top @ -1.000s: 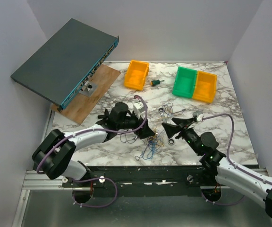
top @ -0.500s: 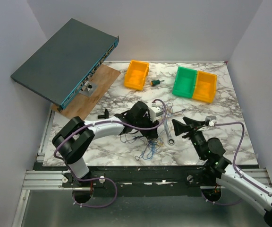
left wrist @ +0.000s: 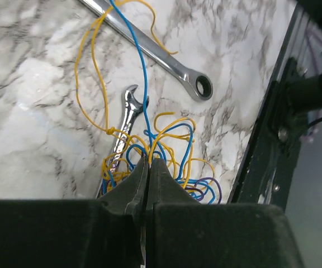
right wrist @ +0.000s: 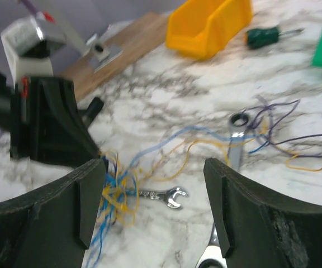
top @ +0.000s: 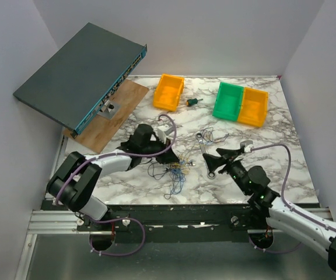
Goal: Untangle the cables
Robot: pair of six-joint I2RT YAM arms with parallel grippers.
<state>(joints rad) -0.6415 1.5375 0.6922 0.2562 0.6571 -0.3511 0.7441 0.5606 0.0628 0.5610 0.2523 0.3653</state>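
Note:
The cables (top: 177, 170) are thin blue, yellow and dark wires bunched in a small tangle near the table's front edge. Long blue and yellow strands run from the cables (left wrist: 144, 72) across a long silver wrench (left wrist: 155, 50). My left gripper (top: 175, 162) is shut, its jaws (left wrist: 148, 163) pinching strands at the top of the tangle. My right gripper (top: 210, 163) hovers open just right of the tangle. In the right wrist view the cables (right wrist: 116, 187) lie beside its left finger (right wrist: 88, 195), and nothing is between the fingers.
A small wrench (top: 186, 164) lies against the tangle, and the long wrench (top: 204, 153) lies under my right gripper. A looser bunch of purple and blue wires (top: 216, 137) lies behind it. Orange bin (top: 169, 91), screwdriver (top: 193, 102), green bin (top: 229, 100), yellow bin (top: 254, 107), grey switch box (top: 80, 73).
My left gripper went from open to shut on the tangle and drew back to the left, dragging the wires a little with it. My right gripper came down slightly.

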